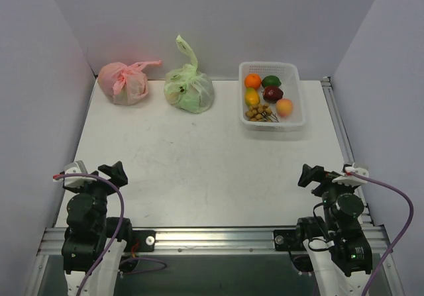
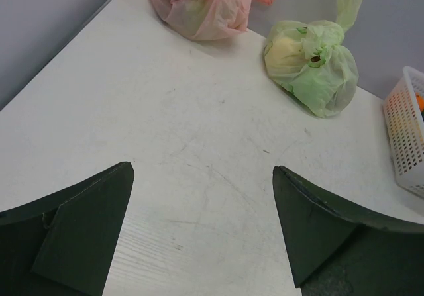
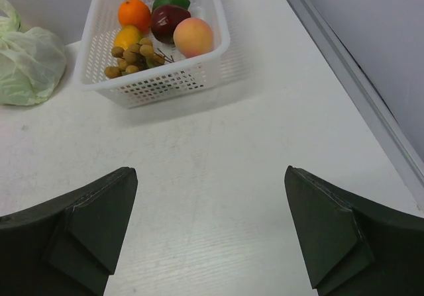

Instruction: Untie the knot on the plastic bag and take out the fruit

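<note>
The pink plastic bag (image 1: 124, 84) sits tied at the table's far left; it also shows in the left wrist view (image 2: 202, 8). Its knot (image 1: 130, 71) is on top, with a handle end sticking out to the right. The fruit inside shows only as a faint yellowish shape through the plastic. My left gripper (image 1: 114, 171) (image 2: 203, 169) is open and empty near the front left edge, far from the bag. My right gripper (image 1: 310, 175) (image 3: 211, 171) is open and empty near the front right edge.
A pale green tied bag (image 1: 189, 89) (image 2: 313, 65) (image 3: 26, 64) stands right of the pink one. A white basket (image 1: 272, 125) (image 3: 165, 84) at the far right holds an orange, green, dark red, peach and yellow fruit and a brown bunch. Walls enclose the table's left, back and right.
</note>
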